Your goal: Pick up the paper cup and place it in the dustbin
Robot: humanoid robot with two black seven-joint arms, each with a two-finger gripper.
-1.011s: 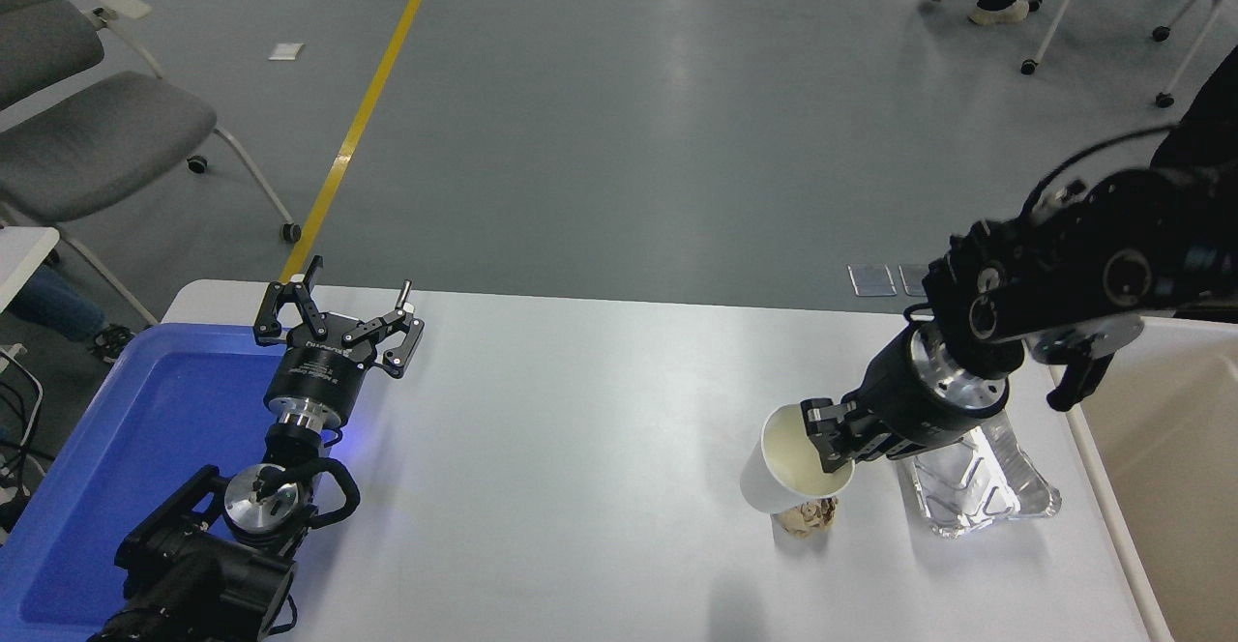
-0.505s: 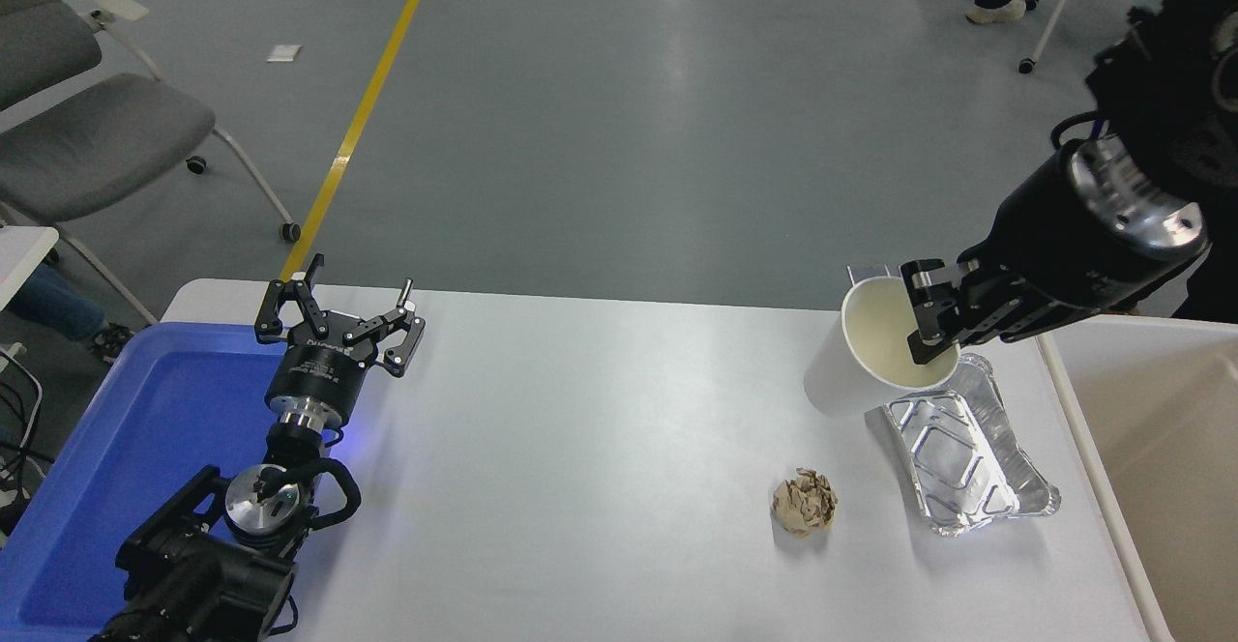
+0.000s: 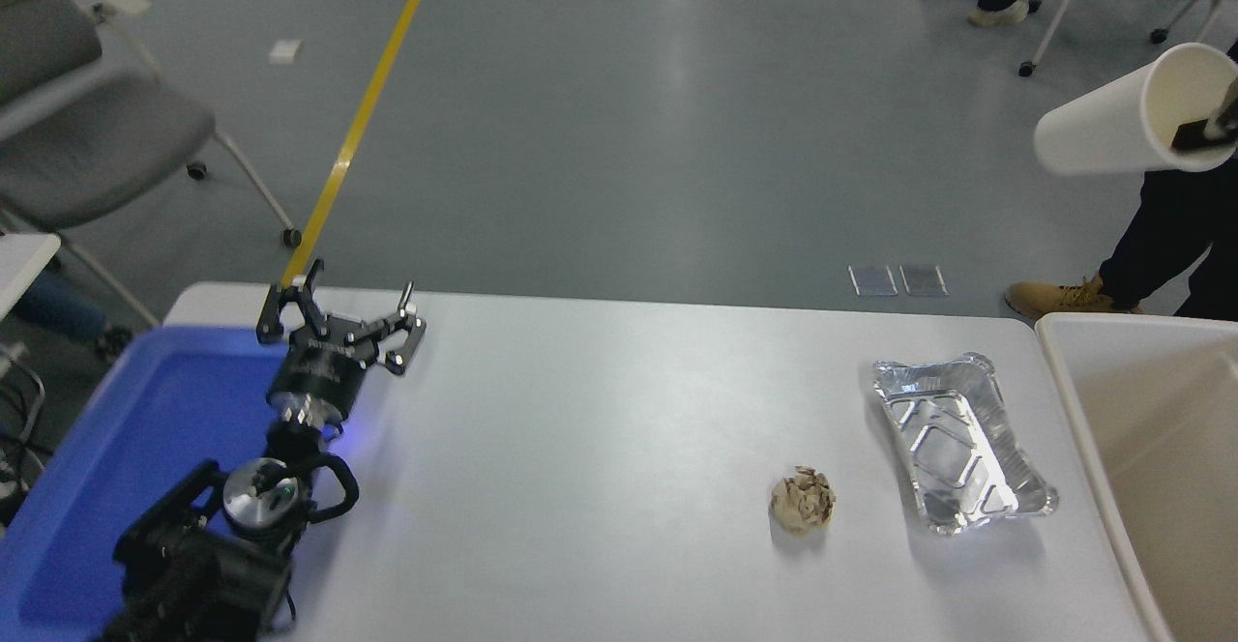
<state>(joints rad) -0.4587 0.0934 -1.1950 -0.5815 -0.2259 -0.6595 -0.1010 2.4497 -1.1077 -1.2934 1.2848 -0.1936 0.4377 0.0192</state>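
In the last second I have swung the small white paper cup (image 3: 1112,130) from beside the crumpled brown paper ball (image 3: 803,501) up to the frame's right edge. My right gripper (image 3: 1209,130) pinches its rim, one fingertip inside. The large beige plastic dustbin (image 3: 1069,357) gapes below, nothing between. My left gripper (image 3: 338,325) rests spread, empty.

Left arm: parked at the lower left.
Left gripper (image 3: 338,318): fingers spread wide, nothing held.
Right gripper (image 3: 1209,130): seen only at the right edge, one finger inside a cup.
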